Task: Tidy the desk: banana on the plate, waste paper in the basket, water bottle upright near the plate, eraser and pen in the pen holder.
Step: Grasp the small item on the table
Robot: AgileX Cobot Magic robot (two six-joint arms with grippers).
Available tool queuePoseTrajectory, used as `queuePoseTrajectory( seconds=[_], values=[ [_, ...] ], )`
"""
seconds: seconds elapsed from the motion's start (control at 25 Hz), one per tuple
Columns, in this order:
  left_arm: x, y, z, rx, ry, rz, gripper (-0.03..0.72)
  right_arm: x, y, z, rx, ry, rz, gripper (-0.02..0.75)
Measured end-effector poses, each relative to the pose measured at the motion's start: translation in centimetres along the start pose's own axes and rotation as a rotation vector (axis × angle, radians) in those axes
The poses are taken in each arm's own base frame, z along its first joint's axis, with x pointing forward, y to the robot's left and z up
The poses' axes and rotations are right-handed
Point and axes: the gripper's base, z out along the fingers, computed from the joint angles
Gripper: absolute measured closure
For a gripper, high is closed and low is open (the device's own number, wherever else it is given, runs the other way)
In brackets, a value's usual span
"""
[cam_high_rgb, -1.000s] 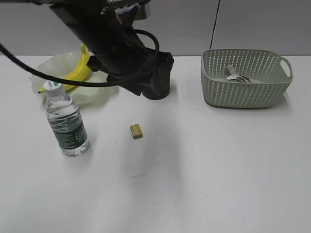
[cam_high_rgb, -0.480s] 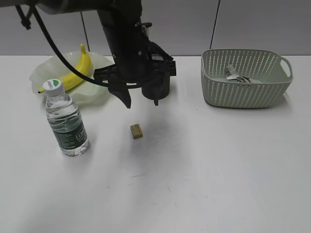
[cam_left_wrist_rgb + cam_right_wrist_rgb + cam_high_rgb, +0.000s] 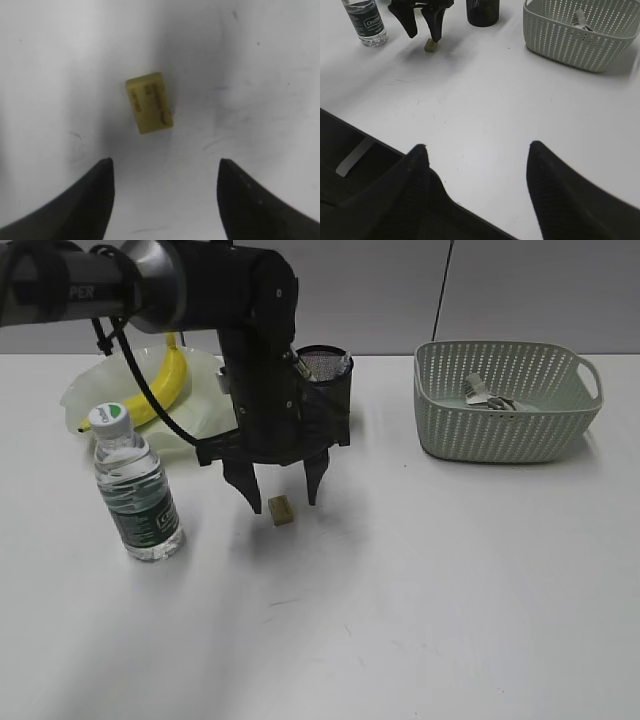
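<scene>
While yellow curved banana (image 3: 165,380) sits in pale green ruffled glass plate (image 3: 85,395), crumpled paper (image 3: 487,394) in sage perforated basket (image 3: 505,430), clear bottle (image 3: 134,490) upright, left gripper (image 3: 279,490) fingers spread over small tan eraser (image 3: 281,510) mid-tabletop; right gripper (image 3: 475,155) open, idle. Eraser left; pen unseen.

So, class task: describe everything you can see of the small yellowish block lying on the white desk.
The small yellowish rectangular eraser is a mustard-coloured, matte block with faint dark print on its top face. It lies flat and slightly skewed on the white desk, alone. The left gripper hangs over it, fingers open on either side, not touching it.
</scene>
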Motion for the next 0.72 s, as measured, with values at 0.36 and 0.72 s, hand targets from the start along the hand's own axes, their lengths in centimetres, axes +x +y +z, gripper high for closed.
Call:
queuePoseTrajectory(
  seconds=[0.36,0.72],
  values=[
    [-1.3,0.6,1.8,0.007,-0.001,-0.034,0.220,0.0,0.0,0.0,0.000,0.000,0.000,0.248],
    [-1.4,0.6,3.2,-0.003,0.011,-0.038,0.261,0.0,0.0,0.0,0.000,0.000,0.000,0.248]
  ],
)
